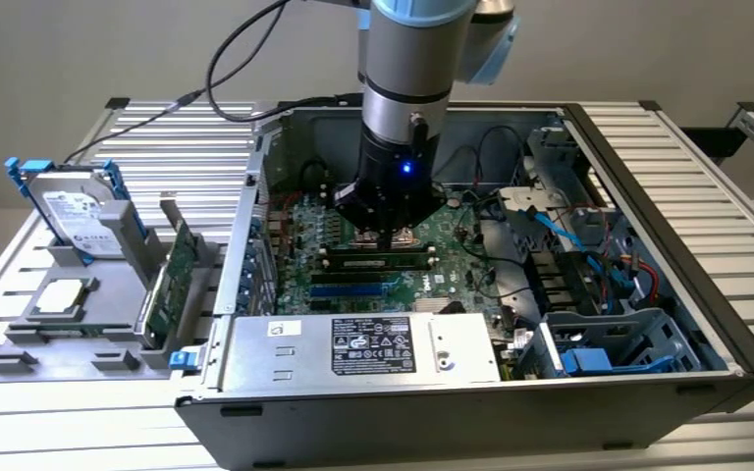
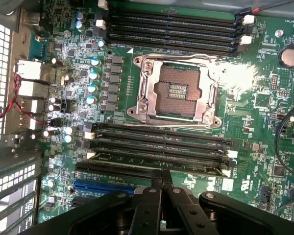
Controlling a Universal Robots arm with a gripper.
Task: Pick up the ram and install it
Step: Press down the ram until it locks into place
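The gripper (image 1: 391,235) hangs low inside the open case (image 1: 691,324), at the centre of the exterior view, its fingers (image 2: 161,178) pressed together with nothing between them. In the wrist view their tips sit right at the ram (image 2: 157,165), which lies along one of the lower slots (image 2: 161,142) just below the bare socket (image 2: 176,90). Judging by that pose, the closed tips bear down on the stick's top edge to seat it, rather than hold it.

In the exterior view the ram (image 1: 380,261) reads as a long, thin, dark strip with a green edge, lying level in the slot bank on the board (image 1: 462,245), just under the gripper. Whether its end latches have closed I cannot tell. The other slots stand bare.
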